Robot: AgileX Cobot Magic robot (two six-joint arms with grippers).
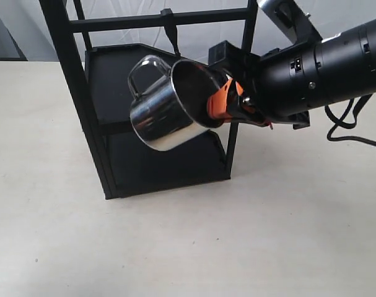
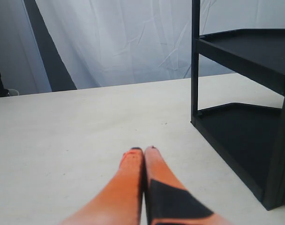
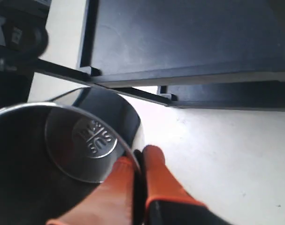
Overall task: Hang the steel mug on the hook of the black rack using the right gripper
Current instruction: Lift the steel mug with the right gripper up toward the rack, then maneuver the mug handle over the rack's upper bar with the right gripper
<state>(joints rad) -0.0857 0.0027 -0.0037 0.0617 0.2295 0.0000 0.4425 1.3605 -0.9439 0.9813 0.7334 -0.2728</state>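
Already my right claw (image 1: 220, 104) pinches the steel mug (image 1: 165, 113) by its rim, tilted in mid-air before the black rack (image 1: 88, 105) near the worktop's (image 1: 188, 247) far edge, handle not yet over the hook (image 1: 171, 34).

We see the steel mug (image 1: 166, 102) crowding the black rack (image 1: 82, 111) front posts; open table (image 1: 249, 241) lies around it.

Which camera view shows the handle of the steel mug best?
The exterior view: the steel mug hangs tilted in the right gripper, and its looped handle shows whole against the black rack. The right wrist view shows only the mug's rim, inside and part of its outer wall, no handle. The left wrist view shows no mug.
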